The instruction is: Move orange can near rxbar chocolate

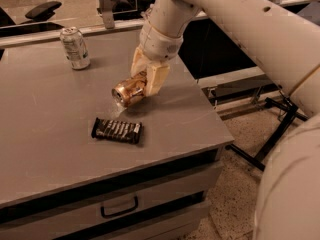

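Note:
The orange can [128,90] is a shiny orange-gold drink can lying tilted on its side, its end facing the camera. My gripper [142,81] is shut on it and holds it low over the grey table [45,124], at or just above the surface. The rxbar chocolate [117,130] is a flat dark bar with white lettering. It lies on the table just in front of and slightly left of the can, a small gap apart.
A white-and-green can [75,47] stands upright at the table's back left. The table's right edge [210,109] is close to the gripper. A drawer handle [119,207] shows on the front. A black stand leg [272,134] is on the floor at right.

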Controlling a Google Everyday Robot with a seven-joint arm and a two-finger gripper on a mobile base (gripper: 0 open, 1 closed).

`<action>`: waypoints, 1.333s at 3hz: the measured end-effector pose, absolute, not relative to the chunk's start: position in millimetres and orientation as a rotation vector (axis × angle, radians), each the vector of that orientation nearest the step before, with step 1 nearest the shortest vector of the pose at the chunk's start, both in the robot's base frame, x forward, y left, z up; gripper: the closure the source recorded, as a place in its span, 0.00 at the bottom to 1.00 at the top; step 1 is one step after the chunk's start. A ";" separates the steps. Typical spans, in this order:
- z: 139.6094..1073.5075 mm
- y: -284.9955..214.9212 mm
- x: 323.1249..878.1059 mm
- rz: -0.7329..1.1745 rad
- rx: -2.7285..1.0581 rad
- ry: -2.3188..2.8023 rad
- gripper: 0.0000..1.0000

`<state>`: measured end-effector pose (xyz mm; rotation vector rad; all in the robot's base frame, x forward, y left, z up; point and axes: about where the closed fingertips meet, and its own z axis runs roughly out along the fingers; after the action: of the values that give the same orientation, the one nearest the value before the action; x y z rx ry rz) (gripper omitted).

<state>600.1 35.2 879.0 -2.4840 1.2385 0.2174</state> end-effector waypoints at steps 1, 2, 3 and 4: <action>864.0 38.0 588.5 0.227 -2.481 1.277 1.00; 856.6 36.5 581.5 0.231 -2.466 1.328 0.85; 857.3 36.5 581.3 0.231 -2.466 1.329 0.62; 855.3 33.2 578.8 0.234 -2.458 1.359 0.39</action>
<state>578.8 33.2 855.3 -2.4576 1.3587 0.2336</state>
